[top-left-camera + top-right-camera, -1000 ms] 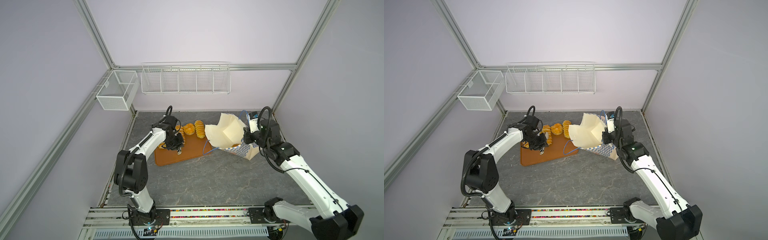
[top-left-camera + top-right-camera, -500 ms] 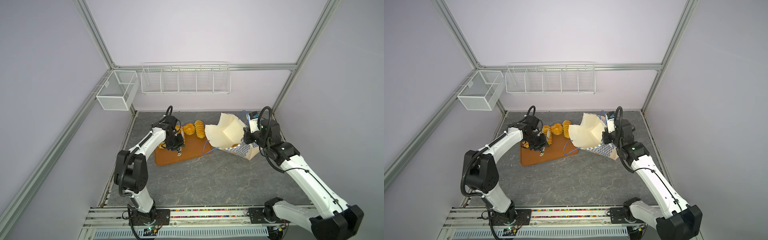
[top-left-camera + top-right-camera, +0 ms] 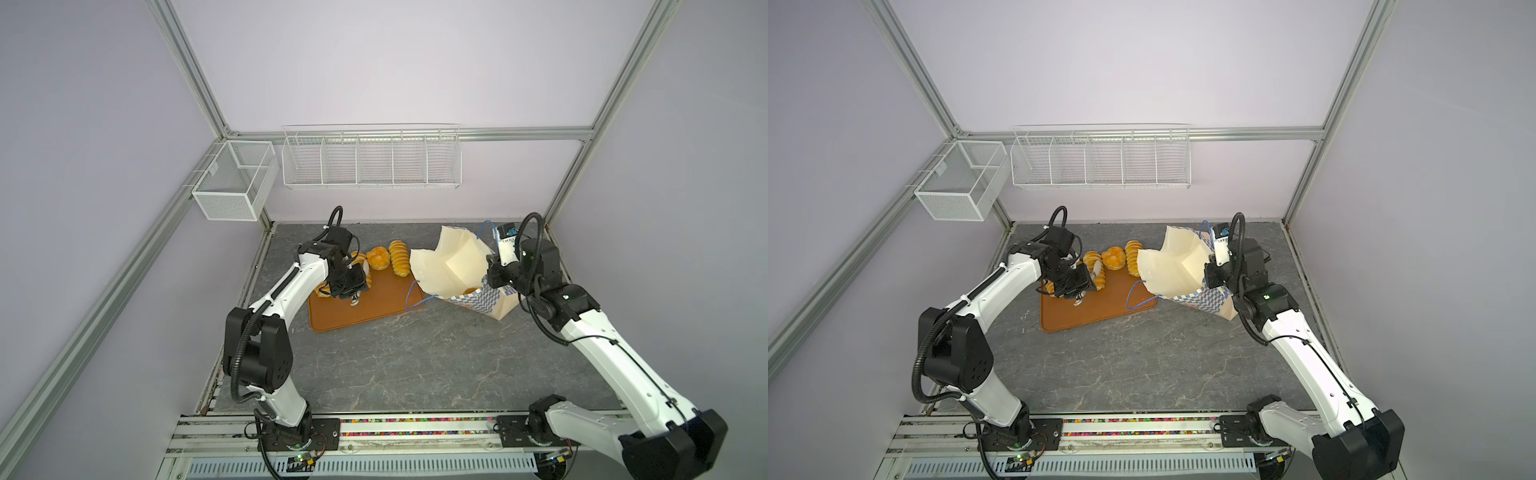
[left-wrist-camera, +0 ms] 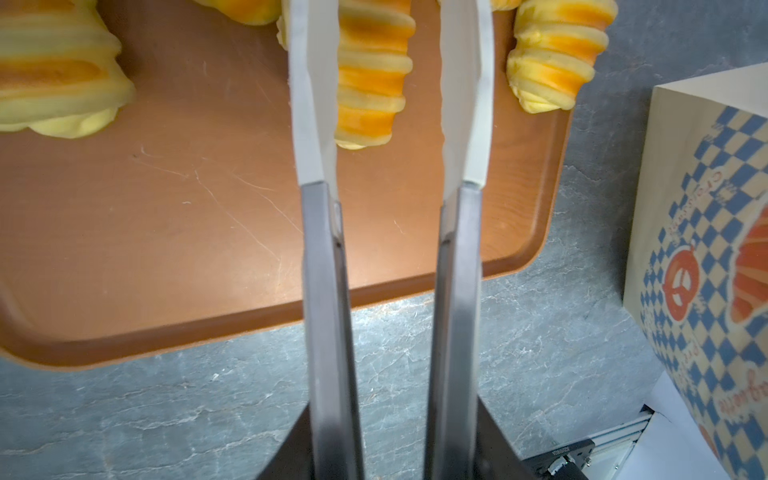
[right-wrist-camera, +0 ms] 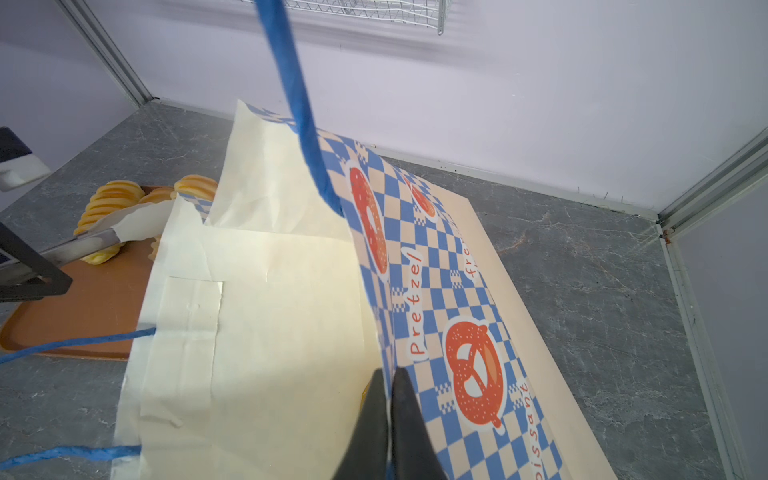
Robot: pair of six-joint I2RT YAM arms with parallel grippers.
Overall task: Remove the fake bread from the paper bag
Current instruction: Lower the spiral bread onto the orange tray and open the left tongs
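At least four fake bread pieces (image 3: pixel 377 257) lie on one tray (image 3: pixel 365 311); another peeks from inside the paper bag (image 3: pixel 453 262). Left claw (image 4: pixel 386 41) released, astride one loaf (image 4: pixel 374 91); right claw (image 5: pixel 390 386) clenches the bag's rim.

Heads up on the blind spots: in the wrist view, the tips of my left gripper (image 4: pixel 384 25) run off the edge, and so does the ridged loaf (image 4: pixel 374 70) between them, so I can't say if they touch. From up top my own arm (image 3: pixel 307 270) covers most of the rolls (image 3: pixel 322 289) under it. Inside the paper bag (image 3: pixel 453 262) only a yellow sliver (image 3: pixel 470 290) shows, no clue which piece.
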